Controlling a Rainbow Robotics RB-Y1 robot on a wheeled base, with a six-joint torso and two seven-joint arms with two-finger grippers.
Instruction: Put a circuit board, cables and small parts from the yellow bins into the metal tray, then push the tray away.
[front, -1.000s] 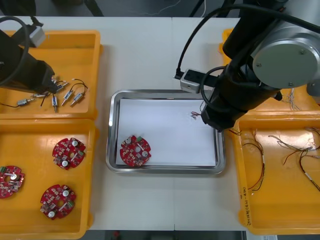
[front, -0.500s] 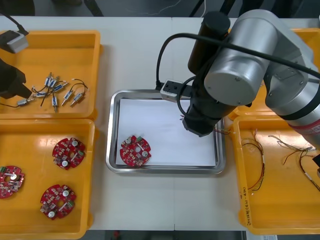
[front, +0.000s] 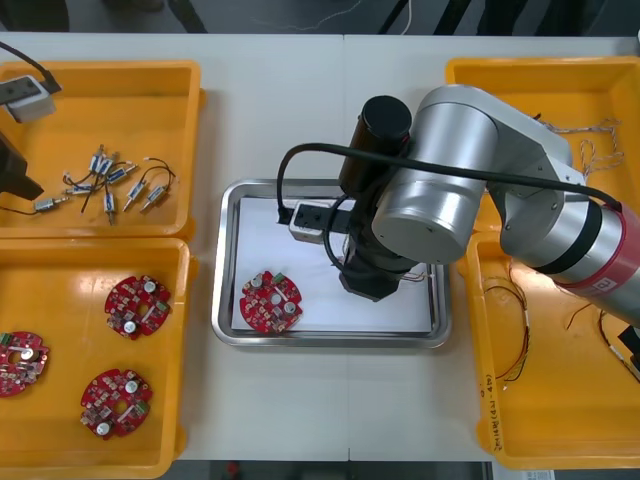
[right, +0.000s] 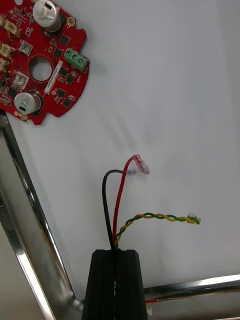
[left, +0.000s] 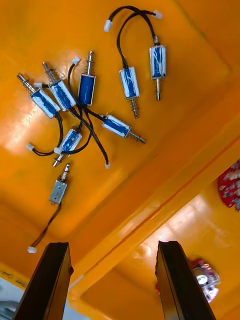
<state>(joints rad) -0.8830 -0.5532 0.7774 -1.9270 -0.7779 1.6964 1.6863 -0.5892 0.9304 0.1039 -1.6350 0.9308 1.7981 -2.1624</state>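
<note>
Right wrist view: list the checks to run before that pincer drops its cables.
1. Right pincer shut on cables: ok.
2. Cables above the metal tray's white inside: ok.
3. Cables apart from the circuit board: ok.
4. Cables' trailing ends inside the rim: no.
5. Left pincer open above small metal parts in a yellow bin: ok.
</note>
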